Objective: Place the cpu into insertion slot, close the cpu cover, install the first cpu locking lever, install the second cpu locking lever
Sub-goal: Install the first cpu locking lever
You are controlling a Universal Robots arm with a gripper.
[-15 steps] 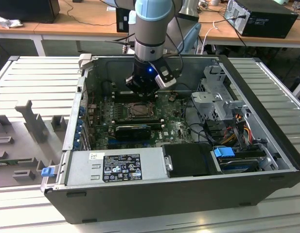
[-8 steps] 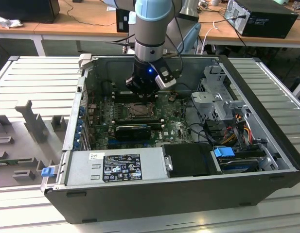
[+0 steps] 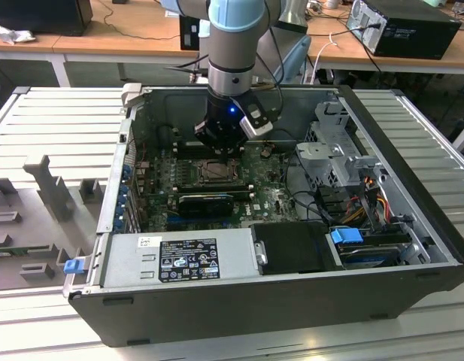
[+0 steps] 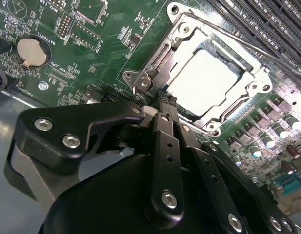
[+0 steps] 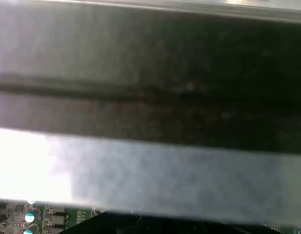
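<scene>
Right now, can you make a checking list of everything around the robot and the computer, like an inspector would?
Surface: pale slatted table carrying the open computer case.
Job's things: cpu lies in the insertion slot; cpu cover is down around it.
Clutter: grey holders on the exterior view's left.
Gripper: gripper is low at the slot's edge, fingertips together, holding nothing.
Cables: black and coloured wires inside the case; cords on the far desk.
Surroundings: green circuit board with a round coin battery; another computer behind.
</scene>
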